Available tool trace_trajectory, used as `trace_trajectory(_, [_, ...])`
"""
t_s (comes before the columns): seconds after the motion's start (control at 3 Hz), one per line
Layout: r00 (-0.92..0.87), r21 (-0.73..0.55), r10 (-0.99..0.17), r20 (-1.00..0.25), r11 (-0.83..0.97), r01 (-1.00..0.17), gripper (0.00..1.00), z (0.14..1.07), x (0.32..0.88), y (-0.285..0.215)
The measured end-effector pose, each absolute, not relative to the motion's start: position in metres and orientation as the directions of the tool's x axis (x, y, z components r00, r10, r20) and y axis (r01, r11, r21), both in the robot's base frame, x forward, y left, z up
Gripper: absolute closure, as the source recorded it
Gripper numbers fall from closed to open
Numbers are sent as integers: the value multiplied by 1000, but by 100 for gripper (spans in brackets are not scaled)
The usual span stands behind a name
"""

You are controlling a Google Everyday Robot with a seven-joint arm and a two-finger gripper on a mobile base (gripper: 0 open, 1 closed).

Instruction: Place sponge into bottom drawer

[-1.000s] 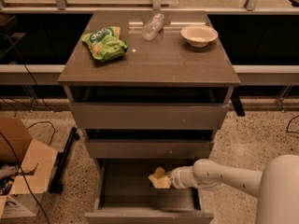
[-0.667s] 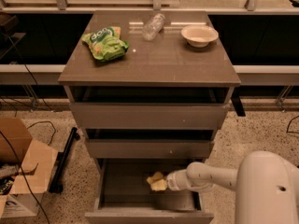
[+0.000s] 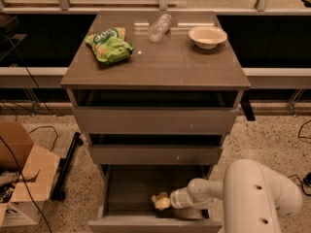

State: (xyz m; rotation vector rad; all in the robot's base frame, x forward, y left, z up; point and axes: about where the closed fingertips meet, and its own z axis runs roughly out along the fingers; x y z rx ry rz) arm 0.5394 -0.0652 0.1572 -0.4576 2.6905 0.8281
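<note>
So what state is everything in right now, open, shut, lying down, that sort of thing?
Bottom drawer: pulled open.
Middle drawer: pushed in.
Top drawer: pushed in.
End effector: low inside the bottom drawer.
Sponge: in the bottom drawer, at the end effector's tip.
Bottle: lying on its side on the cabinet top.
Bowl: upright, looks empty.
Green bag: lying flat.
Cardboard box: flaps open.
</note>
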Motion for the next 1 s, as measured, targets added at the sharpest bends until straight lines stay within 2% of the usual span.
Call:
trace_trajectory(0.33, [-910, 494, -214, -356, 783, -377, 10, 154, 536, -63])
trace_trajectory(0.67, [-910, 495, -215, -355, 782, -378, 0, 154, 536, -62])
trace_trajectory(1.0, [-910, 495, -215, -355, 782, -378, 0, 154, 536, -62])
